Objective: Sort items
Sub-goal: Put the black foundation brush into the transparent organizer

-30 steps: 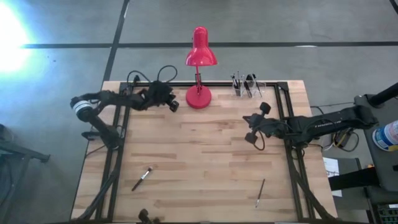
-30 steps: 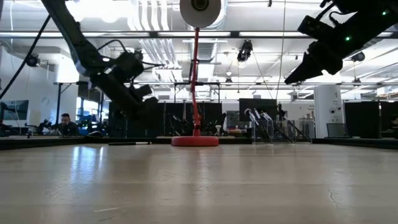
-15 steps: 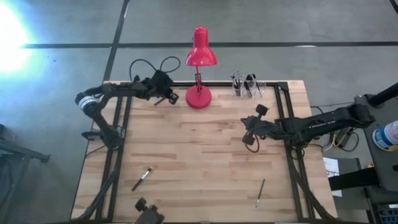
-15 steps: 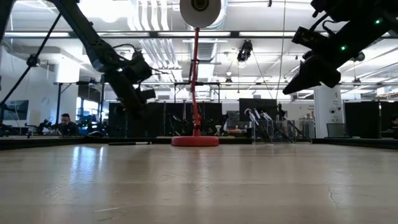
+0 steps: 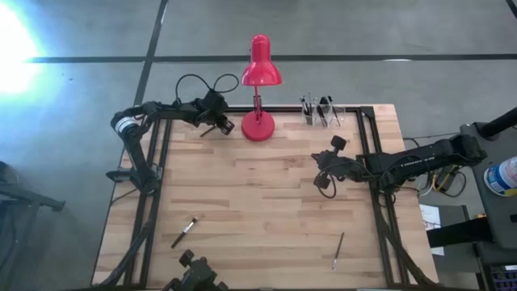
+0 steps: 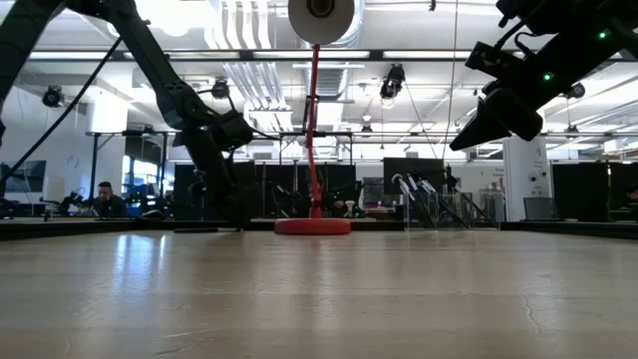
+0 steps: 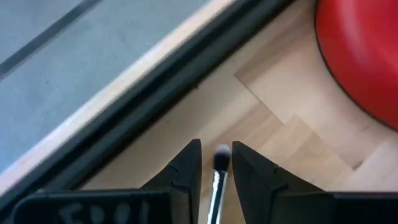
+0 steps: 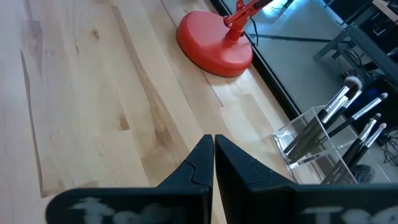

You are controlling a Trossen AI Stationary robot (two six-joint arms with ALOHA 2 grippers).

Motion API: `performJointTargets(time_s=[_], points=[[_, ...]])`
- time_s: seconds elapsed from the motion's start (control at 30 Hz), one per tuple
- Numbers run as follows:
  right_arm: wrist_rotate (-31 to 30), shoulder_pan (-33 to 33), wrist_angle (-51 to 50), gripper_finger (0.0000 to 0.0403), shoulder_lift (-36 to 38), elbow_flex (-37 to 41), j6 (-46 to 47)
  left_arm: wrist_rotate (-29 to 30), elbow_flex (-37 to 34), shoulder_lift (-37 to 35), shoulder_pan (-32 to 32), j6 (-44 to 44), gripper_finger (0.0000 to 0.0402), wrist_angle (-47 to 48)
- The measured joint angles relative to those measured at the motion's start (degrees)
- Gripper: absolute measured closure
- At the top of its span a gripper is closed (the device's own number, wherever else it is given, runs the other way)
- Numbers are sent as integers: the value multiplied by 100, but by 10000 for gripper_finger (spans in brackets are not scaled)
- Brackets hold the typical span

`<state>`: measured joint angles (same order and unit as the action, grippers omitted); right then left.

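We have our open left gripper (image 5: 224, 126) fingers around one brush on the table, near the lamp base (image 5: 258, 127) at upper centre, likely bound for the clear holder (image 5: 322, 113). Two brushes (image 5: 184, 231) (image 5: 338, 250) lie at the lower edge. Our right gripper (image 5: 321, 171), fingers pressed together and empty, hangs mid-table with its arm stretched from the right.

Right gripper (image 8: 213, 163): fingertips closed together, bottom centre.
Lamp base (image 8: 214, 45): red, top centre.
Clear holder (image 8: 311, 144): right, containing brushes (image 8: 348, 115).
Table (image 8: 81, 99): light wood.
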<state>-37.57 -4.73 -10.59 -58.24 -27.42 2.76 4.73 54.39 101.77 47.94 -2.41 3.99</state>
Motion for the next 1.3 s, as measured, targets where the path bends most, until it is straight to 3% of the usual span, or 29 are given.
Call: performJointTargets(time_s=[0.3, 0.5, 0.67, 0.93, 1.1, 1.3], points=[[1, 0, 28, 394, 4, 0, 0, 70, 7, 215, 11, -130, 321, -74], [1, 0, 35, 394, 4, 0, 0, 63, 0, 217, 11, -162, 385, -41], [1, 0, 36, 394, 4, 14, -47, 76, -4, 200, 12, -207, 399, 104], [3, 0, 6, 394, 11, 83, -283, 123, -200, -578, -92, -213, 401, 253], [3, 2, -11, 394, 117, 110, -336, -178, -1039, -1513, -91, 185, 401, -579], [3, 19, 381, 394, 295, 441, -479, -1080, -2836, -2640, -283, 1102, 401, -3392]])
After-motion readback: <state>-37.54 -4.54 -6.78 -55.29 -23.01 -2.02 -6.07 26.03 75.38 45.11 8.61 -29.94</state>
